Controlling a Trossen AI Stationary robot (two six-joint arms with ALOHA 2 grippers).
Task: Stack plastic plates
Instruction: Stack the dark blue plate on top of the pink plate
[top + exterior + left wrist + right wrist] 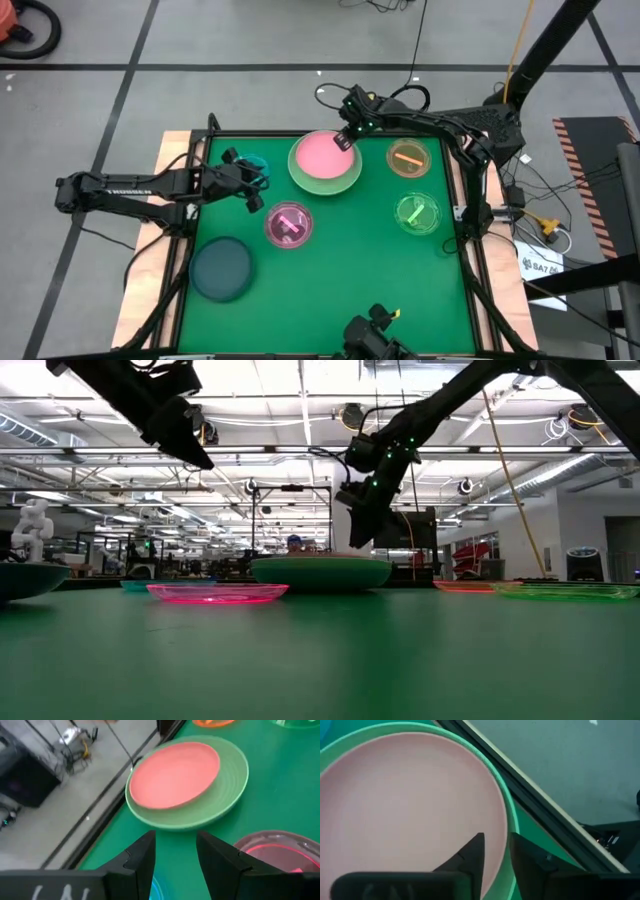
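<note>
Pink plate (pixel 322 153) sits nested in the green plate (pixel 350 180) at the table's far edge.
Right gripper (pixel 343 140) hovers over the pink rim's far side, fingers parted, empty; left gripper (pixel 252 192), parted, empty, waits above the blue dish (pixel 256 165), farther off.

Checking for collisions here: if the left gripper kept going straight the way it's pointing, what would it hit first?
Probably the light green plastic plate carrying the pink plate. In the left wrist view the open left gripper aims across bare green mat at that stack; the small magenta dish lies off to one side.
</note>
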